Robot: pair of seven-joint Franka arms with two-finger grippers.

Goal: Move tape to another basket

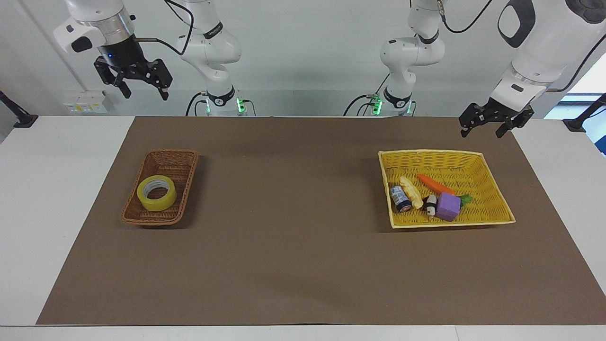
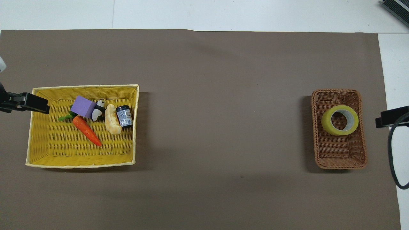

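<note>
Tape (image 1: pixel 156 192) lay flat, hole up, inside the brown basket (image 1: pixel 173 162) at the right arm's end of the table, in the half of that basket farther from the robots; same spot confirmed from above, tape (image 2: pixel 340 120) in brown basket (image 2: pixel 338 153). Nothing was touching it. Right gripper (image 1: pixel 142 89) was up in the air, high above the table at the right arm's end, fingers spread apart and empty; in the overhead view only a dark tip of it (image 2: pixel 391 117) showed at the frame edge, just beside the brown basket. Left gripper (image 1: pixel 486 129) hung high above the table, near the yellow basket's outer end, fingers also spread and holding nothing; from above its tip (image 2: pixel 32 103) overlapped that basket's edge. Yellow basket (image 1: pixel 492 215) sat at the left arm's end, well apart from the brown one. Its contents were bunched in the half farther from the robots: purple block (image 1: pixel 448 206), orange carrot (image 1: pixel 435 184) with green leaves, small panda figure (image 1: pixel 430 205), pale bread-like piece (image 1: pixel 411 192) and a small dark jar (image 1: pixel 400 199) with a label. Panda touched the block; jar lay against the bread piece. White table (image 1: pixel 47 199) showed around the mat.
</note>
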